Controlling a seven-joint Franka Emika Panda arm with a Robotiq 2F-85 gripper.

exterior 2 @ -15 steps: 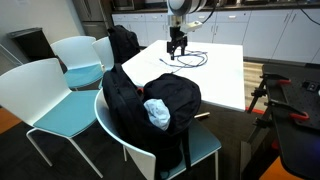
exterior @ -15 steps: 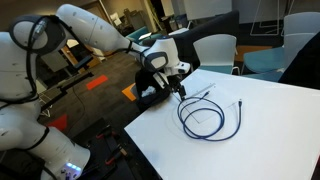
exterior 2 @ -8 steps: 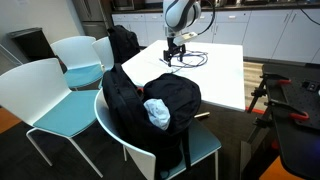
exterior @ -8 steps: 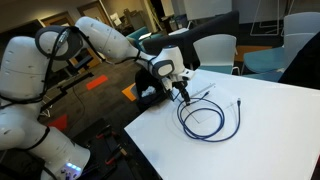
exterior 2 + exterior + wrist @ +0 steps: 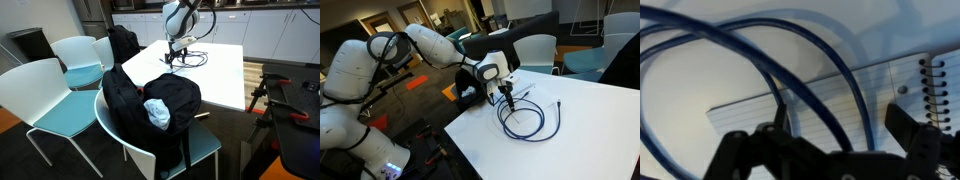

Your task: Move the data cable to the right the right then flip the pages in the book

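Observation:
The data cable [image 5: 526,121] lies in loose dark blue loops on the white table [image 5: 590,135]; it also shows in an exterior view [image 5: 192,60]. In the wrist view its strands [image 5: 864,104] cross the book [image 5: 745,115], a white lined notebook lying flat with a spiral binding [image 5: 932,95] at the right. My gripper [image 5: 506,98] is low over the near edge of the coil. In the wrist view the gripper [image 5: 840,120] is open, one finger on each side of two cable strands. The book is hard to make out in both exterior views.
A black backpack [image 5: 150,105] sits on a teal chair [image 5: 40,95] in front of the table. Another black bag [image 5: 123,42] rests on a chair by the table's far side. Chairs [image 5: 535,50] stand behind the table. The table's edge [image 5: 460,125] is near the gripper.
My gripper has moved a little along the table and lowered toward the cable coil. The cable and book have not moved.

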